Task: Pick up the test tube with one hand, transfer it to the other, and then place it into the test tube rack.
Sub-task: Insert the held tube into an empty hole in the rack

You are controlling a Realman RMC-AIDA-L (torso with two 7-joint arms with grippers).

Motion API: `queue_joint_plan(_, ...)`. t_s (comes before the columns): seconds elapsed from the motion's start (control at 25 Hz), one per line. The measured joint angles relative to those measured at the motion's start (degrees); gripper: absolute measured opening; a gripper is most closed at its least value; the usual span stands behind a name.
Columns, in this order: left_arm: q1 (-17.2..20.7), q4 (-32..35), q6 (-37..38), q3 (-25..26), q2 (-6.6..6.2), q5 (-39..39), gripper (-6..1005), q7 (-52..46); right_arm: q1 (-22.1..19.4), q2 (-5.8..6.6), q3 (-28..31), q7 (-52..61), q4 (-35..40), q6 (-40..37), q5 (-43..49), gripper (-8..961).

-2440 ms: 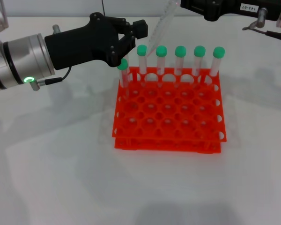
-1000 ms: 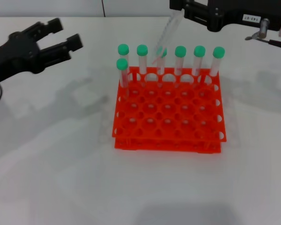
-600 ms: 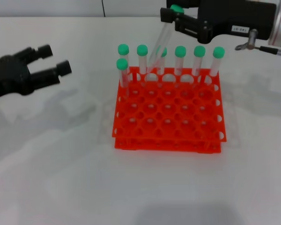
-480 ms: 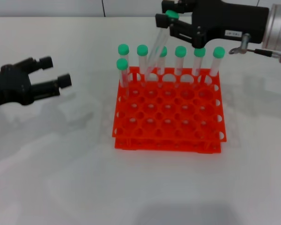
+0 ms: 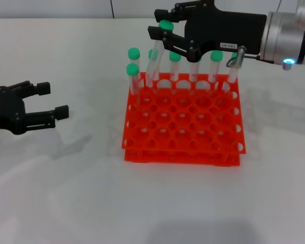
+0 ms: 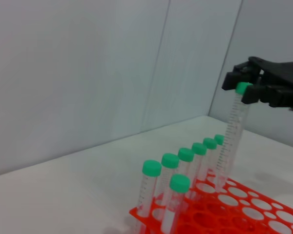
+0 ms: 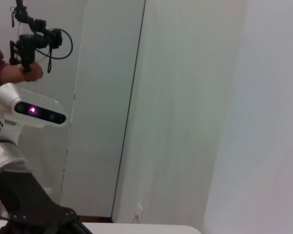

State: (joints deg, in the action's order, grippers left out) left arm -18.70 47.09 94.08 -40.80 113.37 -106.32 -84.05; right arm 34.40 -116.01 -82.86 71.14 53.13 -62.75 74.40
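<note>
One white worktop (image 5: pixel 66 193) carries the orange rack (image 5: pixel 183 119), seven capped tubes standing along its far and left edge. Right hand (image 5: pixel 165 35) grasps the test tube (image 5: pixel 156 56) by its green cap, tilted above the far row. Left hand (image 5: pixel 51 101) sits released, well apart.

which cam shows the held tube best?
Left wrist view: the tube shows cap to tip, pinched at the cap by the right end effector above the rack. Head view shows it against other tubes. Right wrist view misses it.
</note>
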Motion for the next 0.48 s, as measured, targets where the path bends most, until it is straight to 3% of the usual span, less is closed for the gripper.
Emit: queue_joint_plan(0.48, 0.07, -0.37, 0.85, 0.02, -0.54, -0.6, 892, 1.09, -0.63, 0.44, -1.22, -1.1, 3.28, 3.75, 0.22, 280)
